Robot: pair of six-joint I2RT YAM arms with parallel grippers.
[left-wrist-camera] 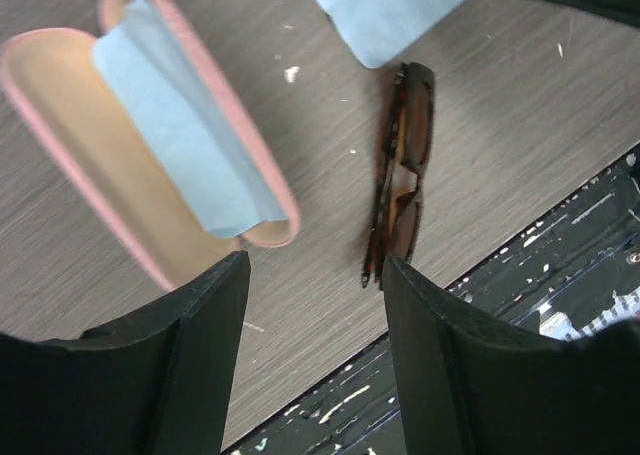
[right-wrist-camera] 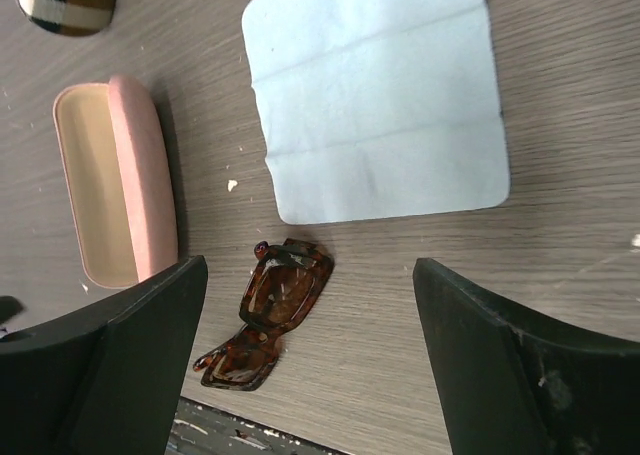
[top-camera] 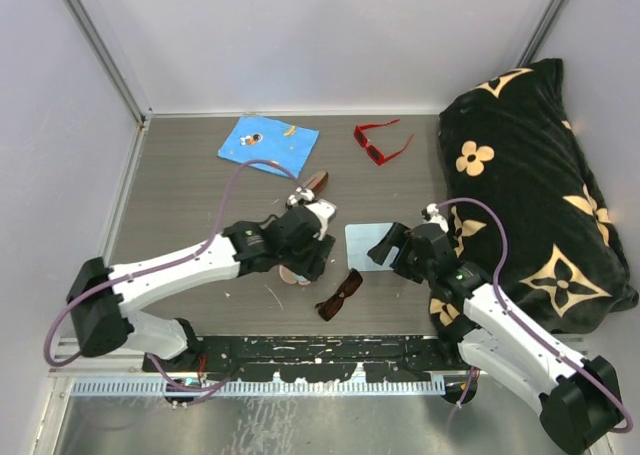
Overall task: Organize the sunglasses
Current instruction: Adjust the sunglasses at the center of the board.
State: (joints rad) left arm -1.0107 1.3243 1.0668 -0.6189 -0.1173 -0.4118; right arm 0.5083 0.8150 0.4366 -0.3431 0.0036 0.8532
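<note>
Sunglasses first: we find the dark brown pair (top-camera: pixel 340 295) folded, lenses flat on the table (top-camera: pixel 180 205), close to its near edge. It lies just ahead of the left gripper (left-wrist-camera: pixel 315 265), its near end almost at the tip of one finger but not touching it. Those fingers (left-wrist-camera: pixel 210 355) stand spread, with only bare table between them. In the right wrist view this pair shows in the gap of the right gripper (right-wrist-camera: pixel 310 265), closer to the finger on the case side. These fingers (right-wrist-camera: pixel 520 365) are spread wide and grip nothing.

Ahead of the left gripper's other finger lies the pink case (left-wrist-camera: pixel 80 165), open, both halves facing up. Its only visible content is a light blue cloth (left-wrist-camera: pixel 180 145), lying in one half.

Beyond the right fingers a pale blue cloth (right-wrist-camera: pixel 380 105) lies flat and unfolded on the table, just past the brown pair and apart from it. Further out, beyond the left fingers, lies a slim plaid case (top-camera: pixel 315 183); we cannot tell whether it is open or what it holds.

At the far edge, well apart from both grippers, the red pair (top-camera: pixel 380 142) rests on the table with its arms unfolded, near a printed blue cloth (top-camera: pixel 268 145). A black cushion (top-camera: pixel 530 175) with a tan flower pattern fills the table's right side.
</note>
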